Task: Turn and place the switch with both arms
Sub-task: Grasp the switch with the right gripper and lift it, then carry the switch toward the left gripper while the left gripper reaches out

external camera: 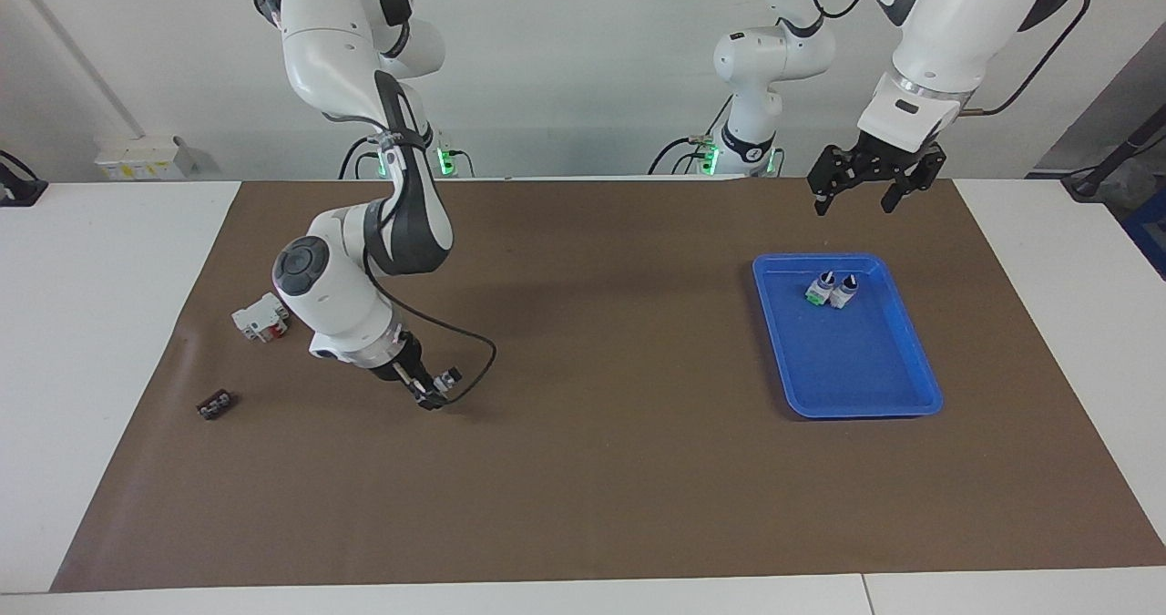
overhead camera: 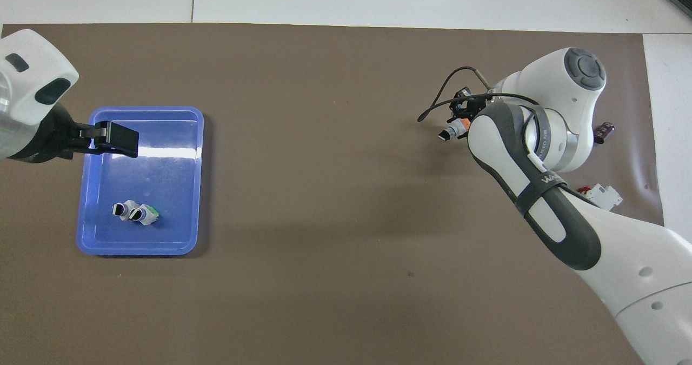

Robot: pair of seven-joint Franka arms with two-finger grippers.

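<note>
This is a robot laboratory. Two large glossy white jointed robot arms (external camera: 364,260) are fixed at a long white table (external camera: 109,323), covered by a plain brown paper mat (external camera: 583,469), before a bare white wall (external camera: 583,68) with cables.

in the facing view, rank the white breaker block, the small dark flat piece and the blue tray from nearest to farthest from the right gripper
The right gripper is low over the mat at the right arm's end of the table.
1. White breaker block: on the mat beside the right arm's wrist.
2. Small dark flat piece: near the mat's edge; too close to the block to rank firmly.
3. Blue tray: at the left arm's end, plainly farthest.
</note>
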